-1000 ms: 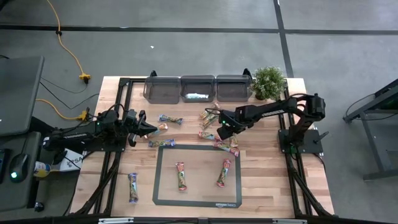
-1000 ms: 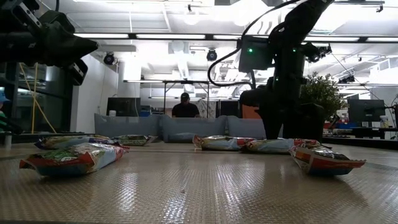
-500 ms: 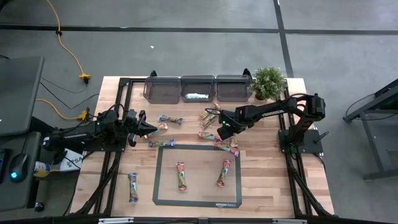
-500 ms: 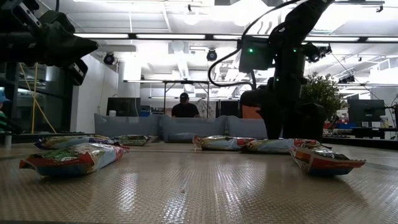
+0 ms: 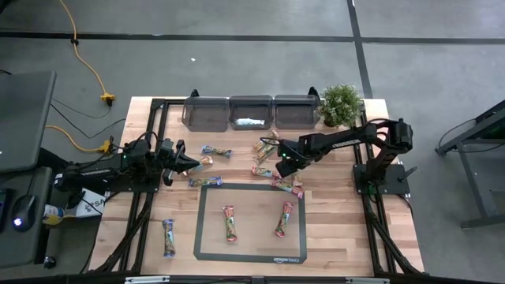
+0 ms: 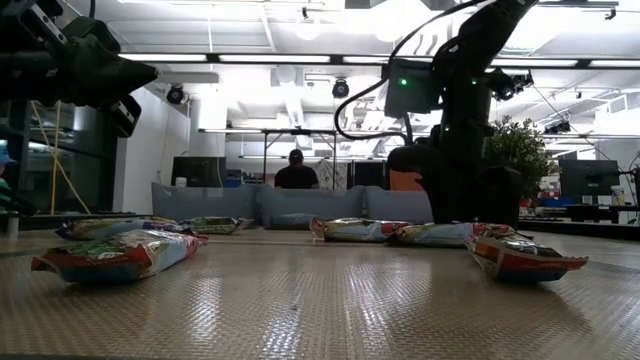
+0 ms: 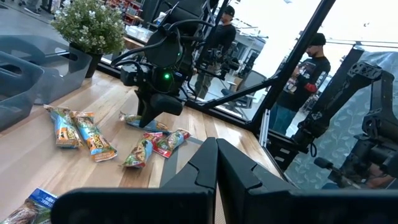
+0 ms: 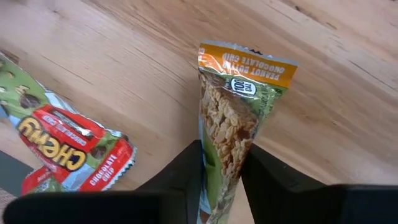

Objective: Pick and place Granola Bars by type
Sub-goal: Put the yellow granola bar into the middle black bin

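Several granola bars lie on the wooden table (image 5: 331,229): two (image 5: 229,222) (image 5: 285,218) inside the black-framed mat (image 5: 197,221), one (image 5: 168,237) to its left, and others (image 5: 264,148) (image 5: 215,151) beyond it. My right gripper (image 5: 282,167) points down at the cluster right of centre. It is closing on a green bar with an orange end (image 8: 233,112). A red and green bar (image 8: 68,149) lies beside it. My left gripper (image 5: 195,164) hovers shut and level at the left, holding nothing. My right gripper has its two fingers (image 8: 186,171) on the green bar's two long sides (image 8: 214,165), back from the orange crimped end (image 8: 249,65). The fingers come from above, pointing down, and lie across the bar. The bar lies flat on the wood.
Three grey bins (image 5: 251,112) stand in a row at the far edge, the middle one with something pale inside. A potted plant (image 5: 341,104) stands to their right. More bars (image 5: 288,185) lie just near of my right gripper. People stand beyond the table (image 7: 311,68).
In the low view my right gripper's fingers have drawn closer together while the arm has stayed in place. No bar has moved.
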`<move>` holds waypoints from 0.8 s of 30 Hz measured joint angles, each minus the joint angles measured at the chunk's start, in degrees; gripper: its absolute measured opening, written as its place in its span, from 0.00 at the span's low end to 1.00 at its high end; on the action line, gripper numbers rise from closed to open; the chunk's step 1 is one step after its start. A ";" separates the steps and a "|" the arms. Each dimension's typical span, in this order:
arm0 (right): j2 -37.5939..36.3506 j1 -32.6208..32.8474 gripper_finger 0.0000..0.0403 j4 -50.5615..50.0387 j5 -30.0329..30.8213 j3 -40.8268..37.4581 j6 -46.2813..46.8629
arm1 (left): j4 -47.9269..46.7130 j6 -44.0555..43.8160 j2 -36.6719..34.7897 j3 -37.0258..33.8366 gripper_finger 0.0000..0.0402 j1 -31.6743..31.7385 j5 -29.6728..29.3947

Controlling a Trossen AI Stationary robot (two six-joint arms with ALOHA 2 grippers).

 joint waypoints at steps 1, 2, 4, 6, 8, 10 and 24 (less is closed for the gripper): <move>0.00 0.00 0.22 0.38 0.03 0.00 -0.16 | 0.00 0.00 0.00 0.00 0.00 0.01 0.00; 0.02 0.00 0.22 0.61 0.04 0.00 -0.27 | 0.00 0.00 0.00 0.00 0.00 0.02 0.00; 0.02 0.00 0.20 0.93 0.04 0.00 -0.85 | 0.00 0.00 0.00 0.00 0.00 0.02 0.23; 0.02 0.00 0.19 1.11 0.04 0.00 -1.31 | -0.01 0.00 0.00 0.00 0.00 0.00 0.24; -0.04 0.00 0.19 1.26 -0.02 0.00 -1.34 | 0.00 0.00 0.00 0.00 0.00 0.00 0.24; -0.24 0.00 0.18 1.36 -0.10 0.00 -1.37 | 0.00 0.00 0.00 0.00 0.00 0.02 0.22; -3.19 0.39 0.18 5.16 1.81 0.00 -3.46 | 0.00 0.00 0.00 0.00 0.00 0.02 0.10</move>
